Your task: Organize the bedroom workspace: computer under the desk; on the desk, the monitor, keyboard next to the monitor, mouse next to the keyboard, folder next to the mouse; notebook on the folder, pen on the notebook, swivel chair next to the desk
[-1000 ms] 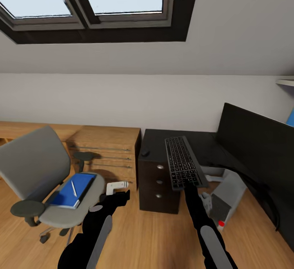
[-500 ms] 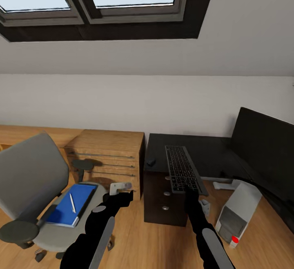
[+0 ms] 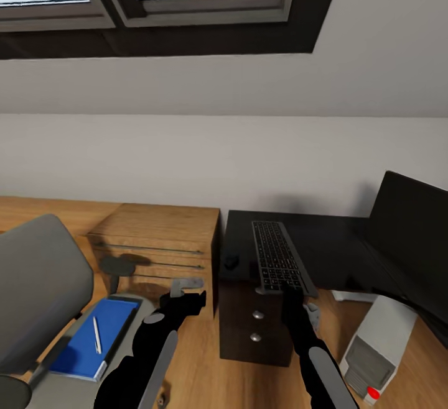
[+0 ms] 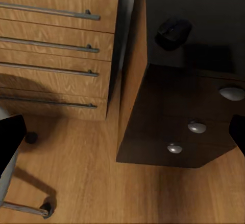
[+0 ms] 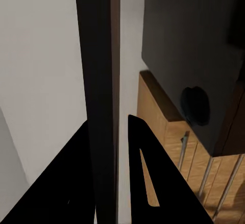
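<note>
Right gripper (image 3: 291,286) clamped on keyboard (image 3: 278,257) edge, held over desk (image 3: 323,241) — mouse (image 3: 231,262) near desk corner. Left gripper (image 3: 186,294) jaws: can't tell.

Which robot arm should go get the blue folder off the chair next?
Probably the left. The left gripper looks free and hangs nearer the swivel chair, where the folder lies. The right gripper is shut on the keyboard, held over the desk.
</note>
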Robot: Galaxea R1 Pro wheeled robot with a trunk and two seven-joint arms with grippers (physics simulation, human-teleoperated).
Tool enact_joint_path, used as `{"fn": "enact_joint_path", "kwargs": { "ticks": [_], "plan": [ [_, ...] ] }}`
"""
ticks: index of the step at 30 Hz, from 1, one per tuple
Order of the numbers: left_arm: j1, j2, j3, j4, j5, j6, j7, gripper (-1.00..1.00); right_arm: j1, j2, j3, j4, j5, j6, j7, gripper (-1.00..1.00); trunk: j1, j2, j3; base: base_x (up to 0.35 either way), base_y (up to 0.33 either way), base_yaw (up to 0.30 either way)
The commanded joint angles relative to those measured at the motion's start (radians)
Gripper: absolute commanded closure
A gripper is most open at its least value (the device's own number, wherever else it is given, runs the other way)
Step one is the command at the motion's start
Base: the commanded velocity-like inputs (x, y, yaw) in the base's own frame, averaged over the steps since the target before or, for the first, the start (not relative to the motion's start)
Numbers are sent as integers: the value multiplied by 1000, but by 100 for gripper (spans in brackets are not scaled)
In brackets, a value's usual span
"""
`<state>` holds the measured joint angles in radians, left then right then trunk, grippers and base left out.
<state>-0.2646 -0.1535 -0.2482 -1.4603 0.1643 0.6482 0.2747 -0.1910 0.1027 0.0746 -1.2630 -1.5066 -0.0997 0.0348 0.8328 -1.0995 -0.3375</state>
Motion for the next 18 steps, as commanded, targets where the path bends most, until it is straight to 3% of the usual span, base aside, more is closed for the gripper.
{"fn": "enact_joint_path", "kwargs": {
  "ticks": [1, 9, 15, 18],
  "plan": [
    [-1, 0, -1, -1, 11, 3, 9, -100, -1, -1, 2, 0, -10, -5, 5, 100, 1, -1, -1, 321, 0, 0],
    [-1, 0, -2, 0, 11, 4, 9, -100, -1, -1, 2, -1, -11, -7, 5, 100, 1, -1, -1, 308, 0, 0],
    [-1, -1, -5, -15, 21, 5, 8, -100, -1, -1, -3, -4, -11, -9, 6, 100, 8, -15, -7, 73, 0, 0],
    [-1, -1, -6, -22, 55, 5, 9, -100, -1, -1, -3, -5, -10, -9, 6, 100, 20, -36, -17, 10, 0, 0]
  ]
}}
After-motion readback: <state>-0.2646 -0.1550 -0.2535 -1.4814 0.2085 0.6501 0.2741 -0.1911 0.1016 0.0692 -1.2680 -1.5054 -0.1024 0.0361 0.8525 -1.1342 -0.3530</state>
